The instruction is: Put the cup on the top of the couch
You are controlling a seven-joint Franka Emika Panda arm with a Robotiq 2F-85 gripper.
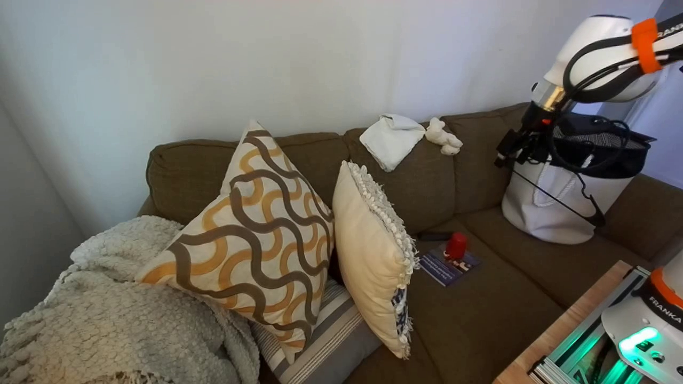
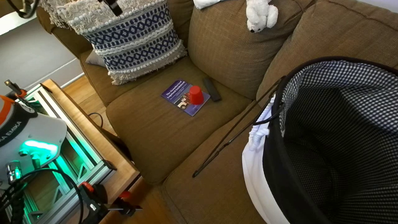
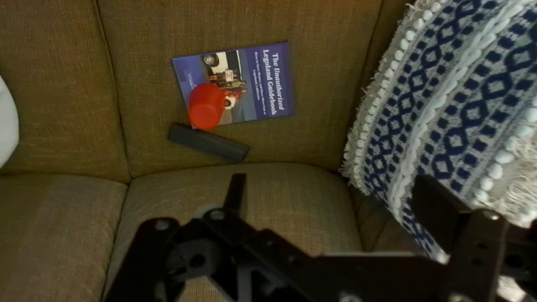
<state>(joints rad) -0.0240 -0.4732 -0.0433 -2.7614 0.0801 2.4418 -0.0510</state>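
A red cup (image 1: 456, 246) stands upside down on a purple book on the couch seat, in both exterior views (image 2: 196, 95) and in the wrist view (image 3: 206, 106). The brown couch (image 1: 405, 194) has back cushions whose top edge runs along the wall; the back also shows in an exterior view (image 2: 224, 46). My gripper (image 3: 335, 197) is open in the wrist view, its fingers wide apart with nothing between them. In an exterior view the gripper (image 1: 509, 149) hangs high above the couch seat, well apart from the cup; a dark fingertip (image 2: 113, 7) shows at the top edge.
The book (image 2: 178, 95) and a dark remote (image 2: 212, 89) lie beside the cup. A fringed pillow (image 2: 136, 43) leans at one side, a large basket (image 2: 258, 174) with a black wire stands at the other. A white cloth (image 1: 392, 140) and white teddy (image 1: 443, 137) lie on the couch top.
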